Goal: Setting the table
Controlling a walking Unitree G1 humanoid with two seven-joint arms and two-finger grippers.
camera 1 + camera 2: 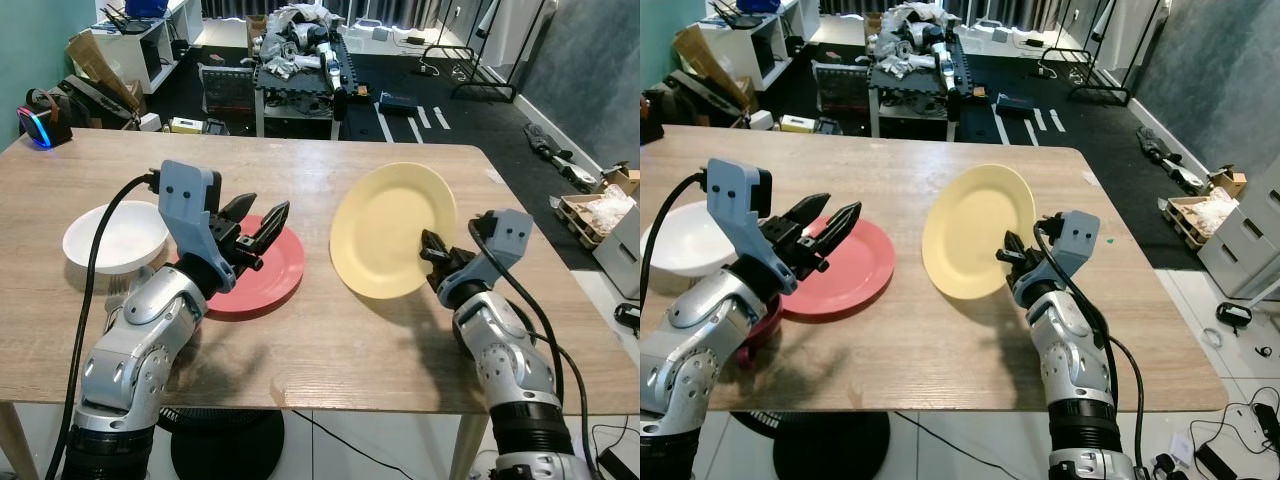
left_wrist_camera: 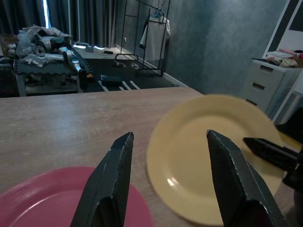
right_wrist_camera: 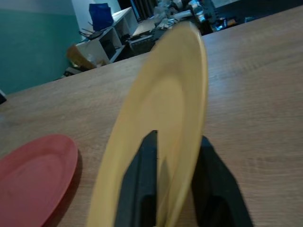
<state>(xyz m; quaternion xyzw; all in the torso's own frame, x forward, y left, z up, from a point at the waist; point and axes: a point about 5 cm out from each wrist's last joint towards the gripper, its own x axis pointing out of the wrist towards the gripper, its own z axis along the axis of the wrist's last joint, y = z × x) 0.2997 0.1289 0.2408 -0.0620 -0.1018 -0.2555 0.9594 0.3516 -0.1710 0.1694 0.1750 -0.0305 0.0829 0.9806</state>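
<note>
Yellow plate pinched by our right gripper, tilted up off the table.

Our right gripper (image 1: 432, 262) is clamped on the rim of the yellow plate (image 1: 392, 229), held steeply tilted above the table (image 1: 330, 345) near its right edge. Risk: thin rim grip, so the plate may slip or swing and clip the table. Our left gripper (image 1: 256, 228) hovers, fingers apart, over the red plate (image 1: 272, 280). We see nothing on either plate; the white bowl (image 1: 115, 237) near the left edge looks empty.

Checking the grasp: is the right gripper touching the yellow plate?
Touching. The right wrist view shows the right gripper with one finger on each face of the yellow plate rim.
</note>
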